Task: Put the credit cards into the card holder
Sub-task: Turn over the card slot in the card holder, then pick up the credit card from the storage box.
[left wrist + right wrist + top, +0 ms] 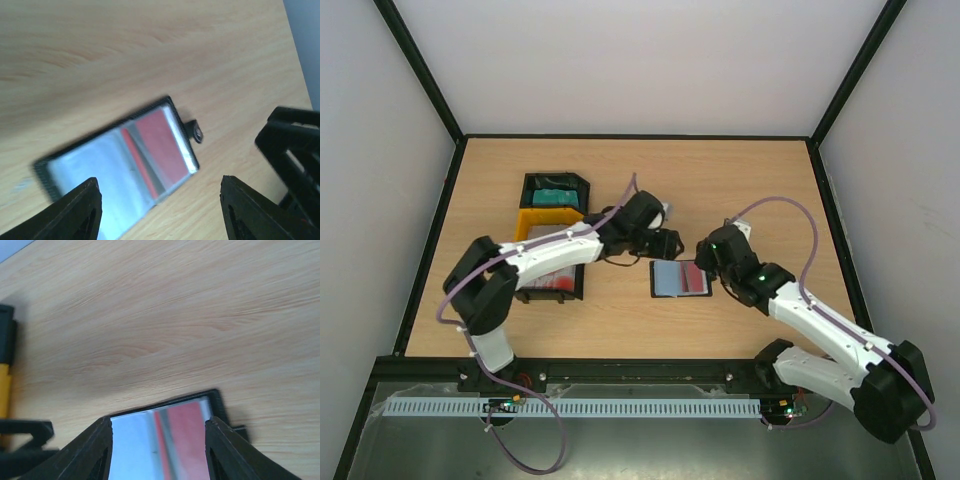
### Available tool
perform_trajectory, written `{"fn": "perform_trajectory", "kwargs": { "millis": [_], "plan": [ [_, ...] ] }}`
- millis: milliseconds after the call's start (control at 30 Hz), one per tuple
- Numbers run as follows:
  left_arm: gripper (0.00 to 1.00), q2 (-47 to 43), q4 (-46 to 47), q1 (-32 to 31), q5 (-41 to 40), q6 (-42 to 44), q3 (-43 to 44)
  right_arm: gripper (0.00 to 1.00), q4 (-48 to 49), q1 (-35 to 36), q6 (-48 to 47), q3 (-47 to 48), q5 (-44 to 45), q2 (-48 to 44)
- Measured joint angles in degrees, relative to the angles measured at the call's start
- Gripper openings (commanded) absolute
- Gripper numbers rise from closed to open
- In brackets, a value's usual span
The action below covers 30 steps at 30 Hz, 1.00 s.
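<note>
The black card holder (678, 280) lies open on the table, its clear pockets up. A red card (694, 278) shows in its right pocket, and the left pocket looks whitish-blue. My left gripper (665, 243) hangs open just behind the holder. In the left wrist view the holder (120, 165) and its clasp strap (196, 132) lie ahead of the part-open gripper (159, 192). My right gripper (716, 266) is open at the holder's right edge. In the right wrist view the gripper (159, 422) straddles the holder (160, 440). A teal card (555, 196) lies in the far black tray.
Three trays stand at the left: a black one (532, 184) at the back, a yellow one (532, 222), and a near black one (570, 292) holding a red-and-white card (558, 278), partly under my left arm. The yellow tray's edge (4, 390) shows in the right wrist view.
</note>
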Motion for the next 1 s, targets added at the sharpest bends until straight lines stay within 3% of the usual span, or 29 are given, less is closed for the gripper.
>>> {"fn": "perform_trajectory", "kwargs": {
  "millis": [233,567,1000],
  "plan": [
    [0.51,-5.33,-3.39,5.35,-2.6,1.44,-5.29,0.5,6.6,0.0,-2.82,2.01,-8.74,7.87],
    [0.52,-10.14,-9.66,4.59,-5.14,-2.19,-20.28,0.5,11.5,1.36,-3.06,3.89,-15.72,16.33],
    [0.51,-22.14,-16.57,8.17,-15.19,-8.61,-22.43,0.5,14.12,5.2,-2.56,5.09,-18.71,22.49]
  ]
}}
